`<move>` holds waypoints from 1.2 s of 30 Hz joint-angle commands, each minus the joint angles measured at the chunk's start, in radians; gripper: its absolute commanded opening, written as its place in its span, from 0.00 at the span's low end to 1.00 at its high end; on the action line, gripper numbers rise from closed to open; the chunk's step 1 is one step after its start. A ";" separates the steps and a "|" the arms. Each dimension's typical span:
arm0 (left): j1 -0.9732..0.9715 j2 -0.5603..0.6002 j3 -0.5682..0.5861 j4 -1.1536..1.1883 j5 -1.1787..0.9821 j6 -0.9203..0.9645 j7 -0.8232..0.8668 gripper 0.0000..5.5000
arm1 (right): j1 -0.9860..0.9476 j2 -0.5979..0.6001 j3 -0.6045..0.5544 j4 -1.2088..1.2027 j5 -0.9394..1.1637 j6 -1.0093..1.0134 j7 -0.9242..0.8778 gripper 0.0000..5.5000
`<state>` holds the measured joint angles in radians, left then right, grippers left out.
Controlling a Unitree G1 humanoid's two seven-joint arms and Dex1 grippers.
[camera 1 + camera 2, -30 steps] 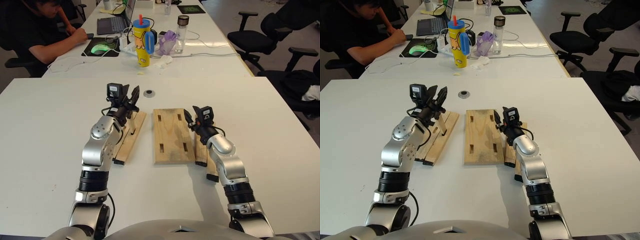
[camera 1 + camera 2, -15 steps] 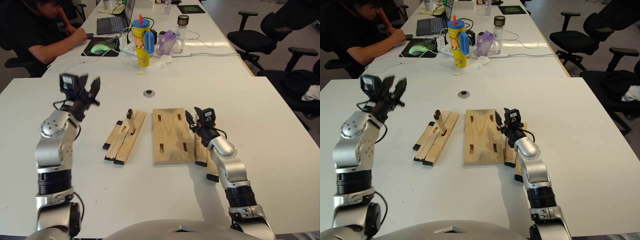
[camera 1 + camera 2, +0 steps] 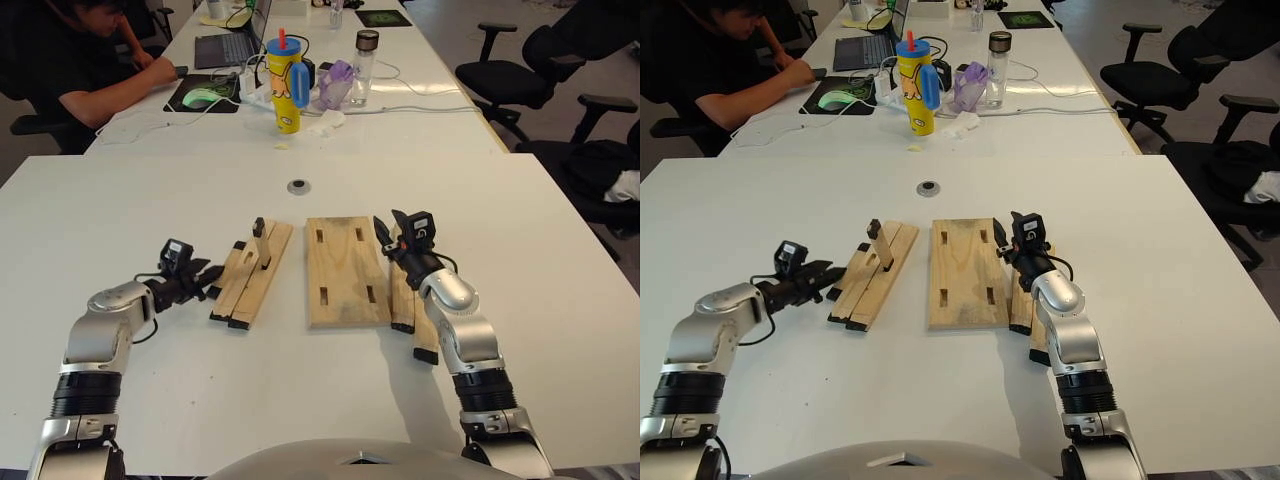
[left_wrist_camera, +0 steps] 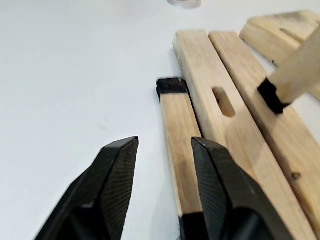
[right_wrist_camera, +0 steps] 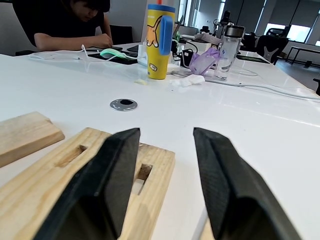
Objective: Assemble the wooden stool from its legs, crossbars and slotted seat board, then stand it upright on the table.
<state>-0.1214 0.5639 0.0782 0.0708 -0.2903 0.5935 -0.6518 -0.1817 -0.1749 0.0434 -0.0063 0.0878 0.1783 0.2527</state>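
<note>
Getting ready to pick up another piece looks like the step in hand, since one short peg is already joined to a long stick. The pale flat wooden seat board with four slots [image 3: 343, 270] lies in the middle of the white table [image 3: 120, 200]. Near it on the left lies a bunch of long pale wooden sticks [image 3: 255, 272]. A short wooden peg with a black tip [image 3: 260, 238] stands up from one of them. A second bunch of wooden sticks [image 3: 404, 305] lies against the board's right side, partly under the right arm.

The left gripper [image 3: 203, 274] is low by the table, spread open and holding nothing. It points at the thin wooden stick with black ends [image 4: 176, 120] at the outer edge of the left bunch. The right gripper [image 3: 389, 228] is also spread wide and empty. It hangs over the board's far right corner, near a slot.

Next, the left gripper likely has to slide forward and a bit sideways so the thin stick sits in its gap, then squeeze. One side of it looks lined up over the stick, so it could bump it.
</note>
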 commanded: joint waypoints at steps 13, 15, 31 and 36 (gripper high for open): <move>-0.003 0.021 -0.065 -0.021 0.013 0.105 -0.027 0.36 | -0.009 0.001 -0.007 -0.010 -0.001 0.010 -0.005 0.36; -0.010 0.015 -0.065 0.010 0.021 0.109 -0.011 0.33 | -0.008 0.001 -0.002 -0.009 -0.005 0.009 -0.005 0.36; -0.170 -0.118 0.107 0.024 0.022 -0.253 0.222 0.24 | -0.086 0.034 -0.076 0.017 0.044 0.047 -0.065 0.36; -0.258 -0.142 0.154 -0.145 -0.034 -0.394 0.225 0.24 | -0.127 0.058 -0.151 -0.081 0.319 0.173 0.077 0.40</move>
<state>-0.3373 0.4307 0.2231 0.0098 -0.3027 0.2350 -0.4241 -0.2804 -0.1252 -0.0751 -0.0230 0.2897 0.2901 0.2708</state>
